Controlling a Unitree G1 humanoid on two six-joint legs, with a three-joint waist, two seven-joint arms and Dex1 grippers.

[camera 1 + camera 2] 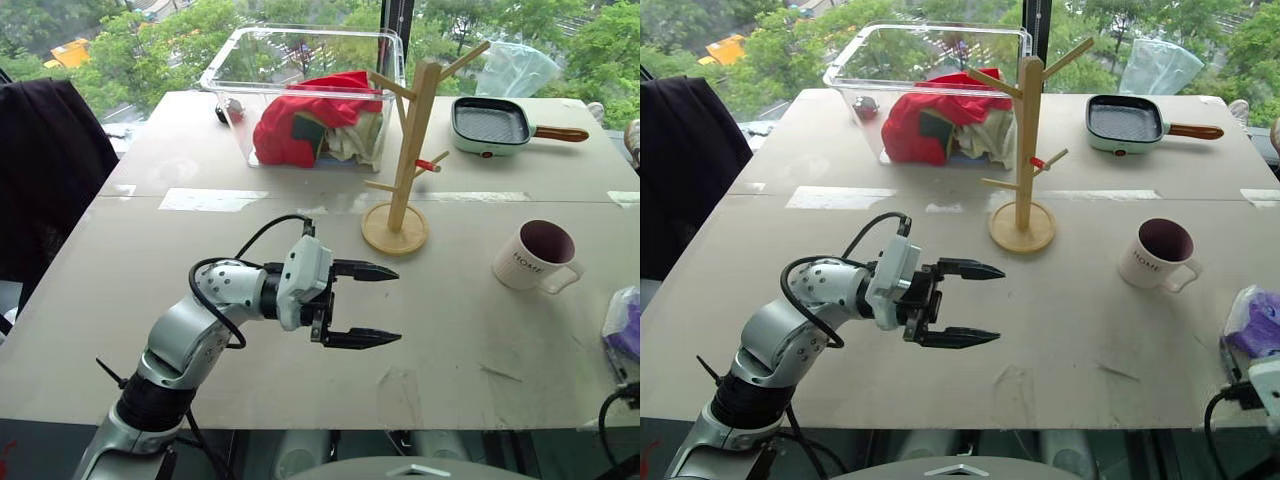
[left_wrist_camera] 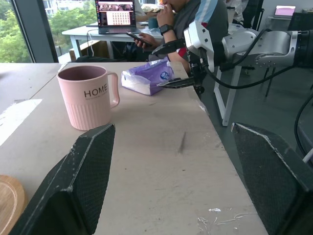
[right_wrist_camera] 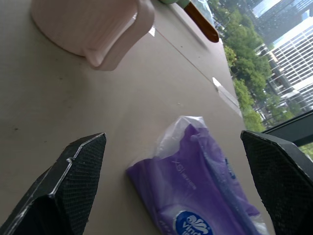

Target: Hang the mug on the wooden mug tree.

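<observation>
Upright on the table (image 1: 300, 330), the mug (image 1: 535, 257); both hands (image 1: 360, 305) (image 2: 168, 63) open, empty.

The pale pink ribbed ceramic mug (image 2: 89, 96) carries the word "HOME" in dark capital letters on its side, beside the loop handle; the same lettering can be made out on it in the head views, where it stands upright on the grey table. The purple plastic-wrapped tissue pack (image 3: 203, 186) bears a round blue-and-white emblem near one end, with white letters that seem to begin "Vind", the remainder being cut off. The screen of the open laptop (image 2: 116, 14) in the background shows rows of small pictures, too small to read.
</observation>
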